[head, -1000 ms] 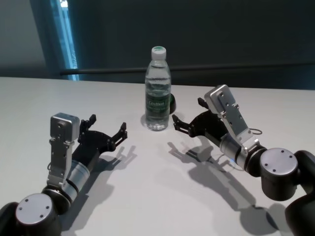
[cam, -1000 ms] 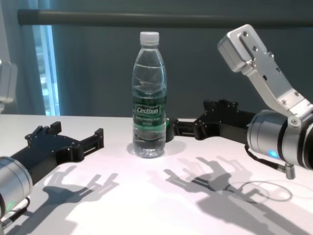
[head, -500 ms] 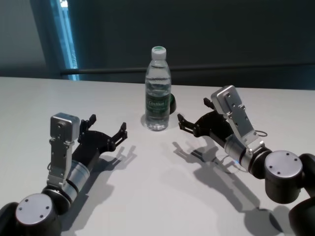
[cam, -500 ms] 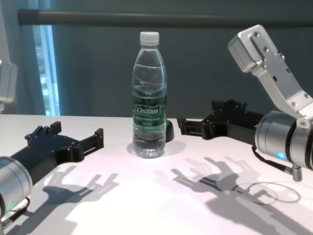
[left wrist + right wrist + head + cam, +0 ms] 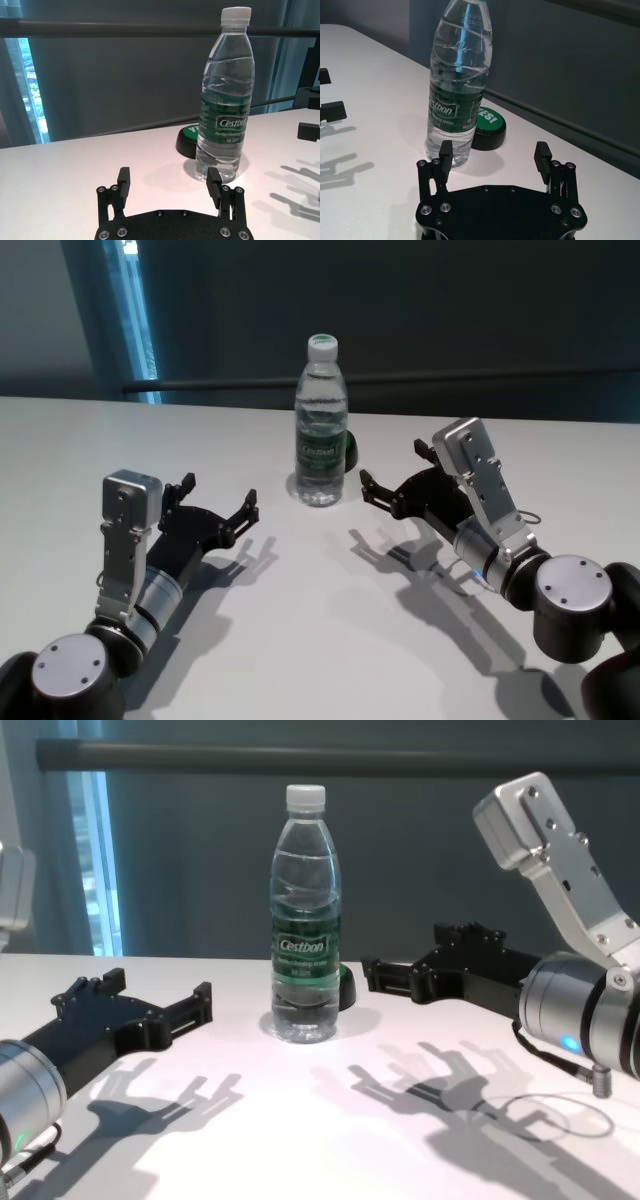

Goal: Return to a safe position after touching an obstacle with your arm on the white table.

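The obstacle, a tall clear water bottle (image 5: pixel 320 430) with a white cap and green label, stands upright on the white table (image 5: pixel 300 630). It also shows in the chest view (image 5: pixel 305 920), the left wrist view (image 5: pixel 225 100) and the right wrist view (image 5: pixel 460 85). My right gripper (image 5: pixel 392 466) is open and empty, just right of the bottle and apart from it; it also shows in the right wrist view (image 5: pixel 493 150) and chest view (image 5: pixel 400 960). My left gripper (image 5: pixel 218 495) is open and empty, low over the table left of the bottle.
A small low black-and-green round object (image 5: pixel 349 450) sits right behind the bottle. A thin cable loop (image 5: pixel 545 1115) lies on the table by my right arm. A dark rail (image 5: pixel 400 383) runs along the table's far edge.
My right gripper has drawn back to the right, away from the bottle, opening a gap. The bottle stays upright in place. The left arm has not moved.
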